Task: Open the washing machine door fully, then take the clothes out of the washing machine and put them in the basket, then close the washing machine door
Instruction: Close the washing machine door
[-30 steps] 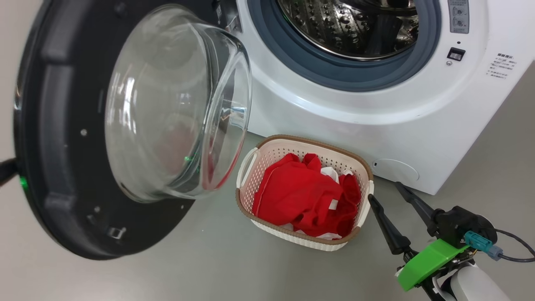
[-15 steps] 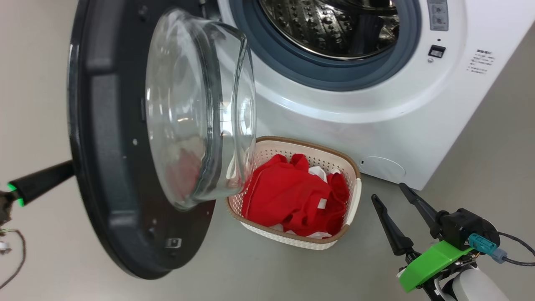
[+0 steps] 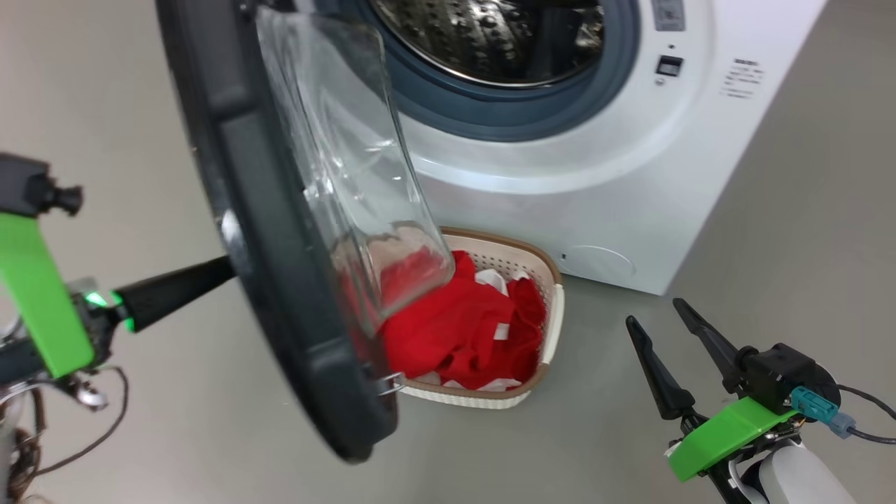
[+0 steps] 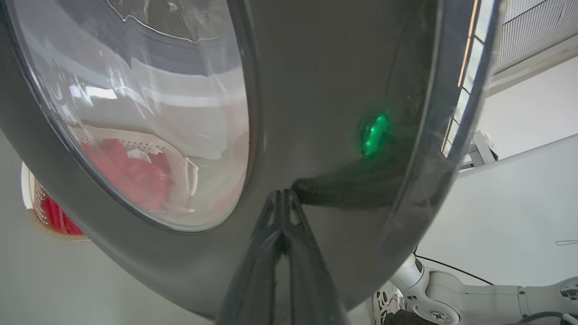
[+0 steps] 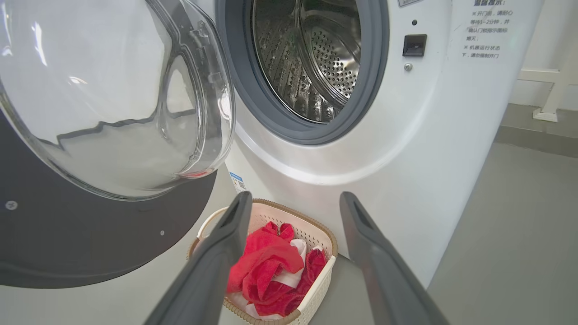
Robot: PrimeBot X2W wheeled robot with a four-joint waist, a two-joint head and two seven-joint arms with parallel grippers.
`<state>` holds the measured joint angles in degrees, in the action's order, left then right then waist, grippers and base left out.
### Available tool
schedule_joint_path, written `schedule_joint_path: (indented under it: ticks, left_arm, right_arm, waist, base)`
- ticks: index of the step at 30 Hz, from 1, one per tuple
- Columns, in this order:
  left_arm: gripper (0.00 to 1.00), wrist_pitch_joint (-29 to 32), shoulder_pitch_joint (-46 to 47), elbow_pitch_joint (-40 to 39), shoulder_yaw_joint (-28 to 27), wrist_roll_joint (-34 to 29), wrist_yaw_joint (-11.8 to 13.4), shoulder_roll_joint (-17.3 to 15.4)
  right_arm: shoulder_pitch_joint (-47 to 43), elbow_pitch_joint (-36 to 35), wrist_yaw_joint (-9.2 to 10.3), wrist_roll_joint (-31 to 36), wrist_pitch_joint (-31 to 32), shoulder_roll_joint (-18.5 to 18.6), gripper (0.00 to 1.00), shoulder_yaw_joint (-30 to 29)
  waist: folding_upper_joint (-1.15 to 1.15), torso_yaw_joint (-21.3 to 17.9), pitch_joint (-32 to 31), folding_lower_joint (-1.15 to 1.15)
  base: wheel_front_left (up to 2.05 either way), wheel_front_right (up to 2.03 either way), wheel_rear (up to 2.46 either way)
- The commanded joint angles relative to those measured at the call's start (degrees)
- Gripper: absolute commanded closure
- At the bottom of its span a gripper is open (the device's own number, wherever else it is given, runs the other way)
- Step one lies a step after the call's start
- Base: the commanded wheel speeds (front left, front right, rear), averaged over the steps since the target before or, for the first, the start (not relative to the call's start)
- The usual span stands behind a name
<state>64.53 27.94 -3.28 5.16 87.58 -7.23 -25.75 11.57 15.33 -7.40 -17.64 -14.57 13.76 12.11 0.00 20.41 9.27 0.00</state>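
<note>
The washing machine door (image 3: 266, 210) stands half swung, its glass bowl (image 3: 350, 161) hanging over the left end of the basket (image 3: 553, 280). My left gripper (image 3: 225, 266) is shut, its tips (image 4: 282, 195) pressed against the door's glossy outer face (image 4: 325, 113). The red clothes (image 3: 455, 329) lie heaped in the basket in front of the washing machine (image 3: 560, 189), whose steel drum (image 3: 483, 35) looks empty. My right gripper (image 3: 654, 311) hovers open to the right of the basket, holding nothing. Between its fingers the right wrist view shows the basket (image 5: 316, 225) and clothes (image 5: 266, 266).
Grey floor surrounds the machine. A round flap (image 3: 595, 262) sits low on its front, beside the basket. Loose cables (image 3: 84, 420) hang by my left arm. A white frame (image 5: 546, 90) stands behind the machine at the right.
The door has swung toward the machine's opening, with my shut left gripper following on its outer face. The head view has shifted as well. The right gripper has stayed open beside the basket.
</note>
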Motion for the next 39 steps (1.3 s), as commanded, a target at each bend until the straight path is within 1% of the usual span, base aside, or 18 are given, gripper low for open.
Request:
schedule_joint_path:
  ticks: [1, 11, 22, 28, 39]
  left_arm:
    - [1.00, -0.8, 4.0, -2.1, -1.5, -0.6, -0.3, -1.4]
    - [1.00, -5.0, 9.4, -0.5, 2.3, -2.9, -0.3, 2.1]
    - [1.00, -9.8, 14.9, 2.6, 5.0, -4.7, -0.3, 3.8]
    - [1.00, -13.9, 18.6, 5.6, 5.7, -5.6, -0.3, 3.8]
    - [1.00, -19.9, 23.8, 12.0, 5.7, -6.2, -0.3, 1.5]
  right_arm:
    - [0.9, -1.7, -0.09, 0.5, -0.4, -0.2, 0.00, 0.7]
    - [2.2, -2.3, -0.09, 0.8, -0.4, -1.1, 0.00, -0.6]
    - [3.6, -2.9, -0.09, 1.1, -0.4, -2.2, 0.00, -1.7]
    - [4.3, -3.3, -0.09, 1.2, -0.4, -3.1, 0.00, -2.0]
    - [4.7, -3.7, -0.09, 1.2, -0.4, -4.4, 0.00, -2.6]
  waist:
    - [0.00, -1.9, 1.0, 0.00]
    - [0.00, -7.2, 3.2, 0.00]
    - [0.00, -12.4, 5.6, 0.00]
    - [0.00, -16.0, 6.7, 0.00]
    - [0.00, -21.6, 7.6, 0.00]
  base:
    - [0.00, 0.00, 0.00]
    - [0.00, 0.00, 0.00]
    - [0.00, 0.00, 0.00]
    - [0.00, 0.00, 0.00]
    - [0.00, 0.00, 0.00]
